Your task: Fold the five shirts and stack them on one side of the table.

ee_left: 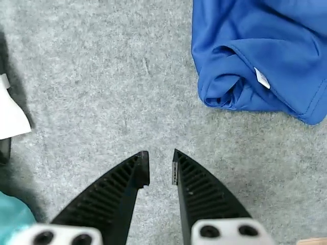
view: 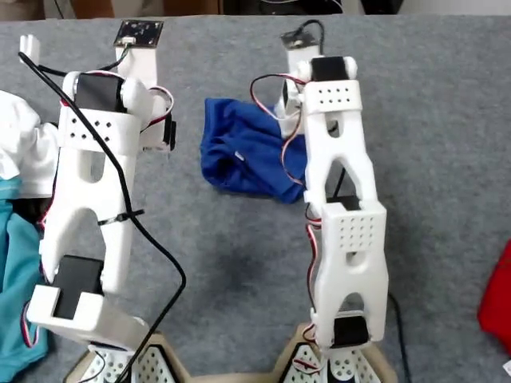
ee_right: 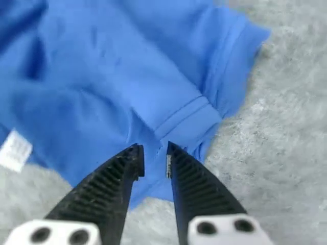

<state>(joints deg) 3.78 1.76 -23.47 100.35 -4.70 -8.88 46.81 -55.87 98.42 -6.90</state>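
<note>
Five garments lie on the grey felt-covered table [view: 447,120] in the high view. A crumpled royal-blue knit shirt [view: 243,152] sits at upper centre of the frame, a white cloth shirt [view: 20,144] at the left edge, a teal shirt [view: 16,263] in the lower left corner just below it, a black one showing between those two, and a red shirt [view: 497,299] at the right edge, well apart from the rest. In the left wrist view the left gripper [ee_left: 160,166] hangs over bare felt, its black ribbed jaws a narrow slot apart and holding nothing; the blue shirt lies near but not touching it. In the right wrist view the right gripper [ee_right: 155,161] hovers over the blue shirt's stitched hem, jaws likewise slightly apart and clamped on nothing. The risk, as I judge it, is that so narrow a gap pinches several bunched layers at once and drags the lump instead of spreading it. With only one gripper over cloth, a pull could also slide the whole shirt across the felt.
</note>
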